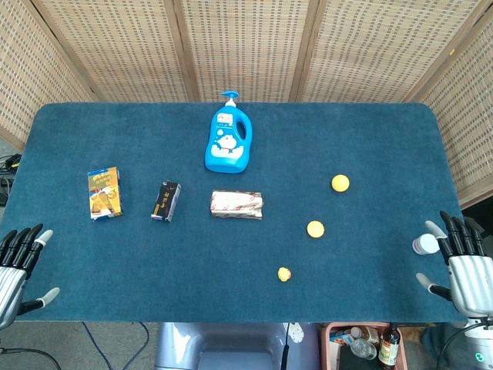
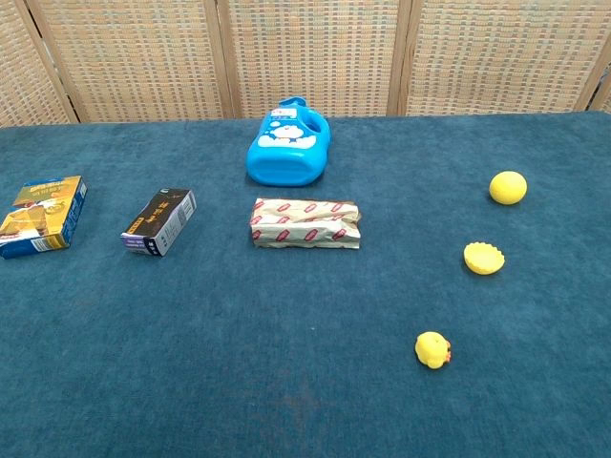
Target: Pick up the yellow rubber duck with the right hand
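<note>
Yellow rubber duck sits near the table's front edge in the head view, well apart from the right hand, which hovers off the right corner, fingers spread and empty. The left hand is likewise spread. A low inward sweep from the right has a white bottle in its way. In the chest view, the duck lies nearer than the scalloped yellow piece; stay clear of that.
</note>
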{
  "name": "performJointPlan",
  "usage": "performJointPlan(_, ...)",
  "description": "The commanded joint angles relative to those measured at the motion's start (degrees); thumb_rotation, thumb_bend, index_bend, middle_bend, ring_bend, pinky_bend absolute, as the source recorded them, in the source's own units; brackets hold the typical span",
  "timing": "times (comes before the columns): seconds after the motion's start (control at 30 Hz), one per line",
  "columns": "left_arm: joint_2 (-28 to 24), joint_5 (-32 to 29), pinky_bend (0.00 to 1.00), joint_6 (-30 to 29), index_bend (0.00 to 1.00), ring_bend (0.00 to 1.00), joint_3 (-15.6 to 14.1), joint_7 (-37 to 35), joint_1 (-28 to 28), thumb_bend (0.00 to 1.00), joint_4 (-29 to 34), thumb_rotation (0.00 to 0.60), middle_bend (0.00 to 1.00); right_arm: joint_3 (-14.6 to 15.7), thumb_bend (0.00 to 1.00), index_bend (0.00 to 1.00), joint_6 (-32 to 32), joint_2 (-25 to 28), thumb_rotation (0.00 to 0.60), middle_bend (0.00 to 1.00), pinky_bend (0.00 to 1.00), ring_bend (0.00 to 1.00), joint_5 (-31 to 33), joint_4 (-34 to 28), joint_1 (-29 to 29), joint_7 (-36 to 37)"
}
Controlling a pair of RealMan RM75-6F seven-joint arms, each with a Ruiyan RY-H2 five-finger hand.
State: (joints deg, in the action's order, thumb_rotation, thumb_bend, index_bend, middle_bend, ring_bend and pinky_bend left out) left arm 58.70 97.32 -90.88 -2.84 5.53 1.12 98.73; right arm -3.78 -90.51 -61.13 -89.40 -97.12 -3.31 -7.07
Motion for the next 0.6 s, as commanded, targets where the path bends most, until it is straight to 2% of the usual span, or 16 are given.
performJointPlan(0.03,-0.09,0.01,0.0,0.04,0.0,0.0,-0.01,-0.13,0.02,0.0,0.02,0.6,0.0,-0.04,0.0,0.0,0.19,-0.04,0.6,0.0,0.0,0.0,0.08,-0.08,-0.06,-0.12)
performJointPlan(0.23,0.34,0.09,0.0,-0.36,0.0,0.0,0.2,0.37,-0.1,0.0,-0.46,0.6,0.0,0.78,0.0,0.0,1.42,-0.95,0.6,0.0,0.0,0.0,-1.15,-0.43,-0.54,-1.8)
performJointPlan(0.37,0.82,-0.03,0.0,-0.12,0.0,0.0,0.32,0.67,0.01,0.0,-0.72,0.6,0.0,2.63,0.0,0.02,7.89,-2.56,0.6,0.0,0.0,0.0,-5.79,0.49,-4.58,-4.65)
performJointPlan(0.53,1.66,-0.93,0.0,0.72,0.0,0.0,1.18,1.45,0.72,0.0,-0.79,0.6,0.0,3.37,0.0,0.21,19.18,-5.94,0.6,0.0,0.0,0.0,-11.62,1.93,-12.92,-8.09)
performJointPlan(0.6,2.13,-1.67,0.0,1.69,0.0,0.0,1.45,1.93,1.14,0.0,-0.92,0.6,0.0,3.03,0.01,0.26,21.49,-7.61,0.6,0.0,0.0,0.0,-13.63,3.17,-15.35,-9.99)
